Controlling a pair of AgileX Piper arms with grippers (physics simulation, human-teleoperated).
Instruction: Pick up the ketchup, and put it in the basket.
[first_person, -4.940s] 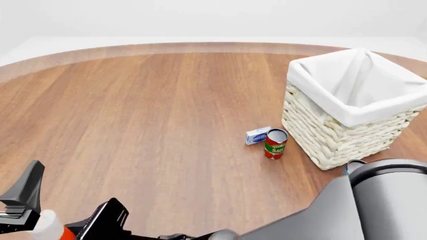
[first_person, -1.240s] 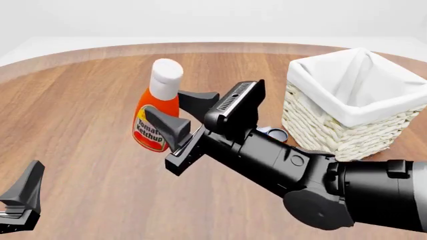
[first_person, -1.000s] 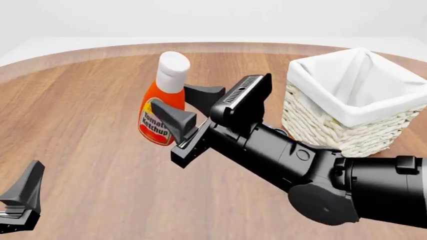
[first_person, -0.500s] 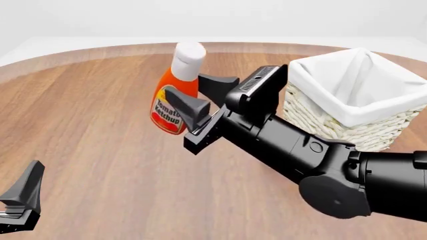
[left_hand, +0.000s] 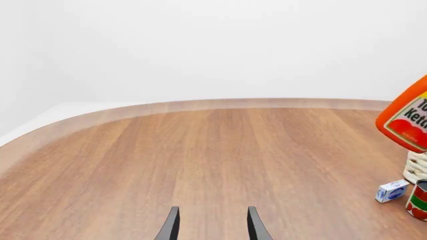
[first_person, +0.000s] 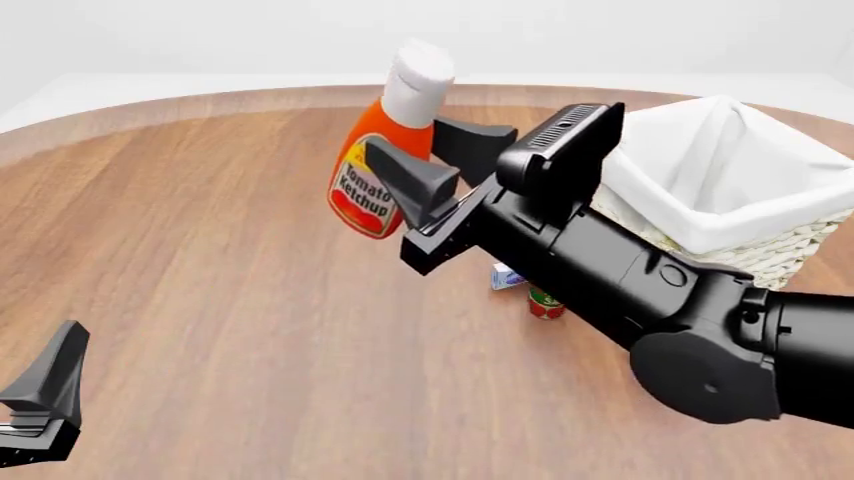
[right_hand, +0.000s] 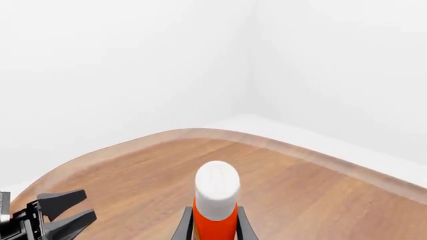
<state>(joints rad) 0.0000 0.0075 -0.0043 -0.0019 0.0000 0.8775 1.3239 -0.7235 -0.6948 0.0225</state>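
Orange-red ketchup hangs in the air at the bench's right side in the left wrist view, above a small blue box and red can; the left jaws stand open and empty.

Front view: right jaws pinch the tilted bottle mid-body, short of the basket. Carried too low, it could strike the near rim.

Right wrist view: its cap and part of its body rise between the fingers; a loose hold might let it slip.

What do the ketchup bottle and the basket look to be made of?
The ketchup bottle: likely plastic; smooth orange-red body, matte white cap, printed label. The basket: apparently woven wicker, its cream walls braided in rows, with a soft-looking white cloth liner folded over its rim.
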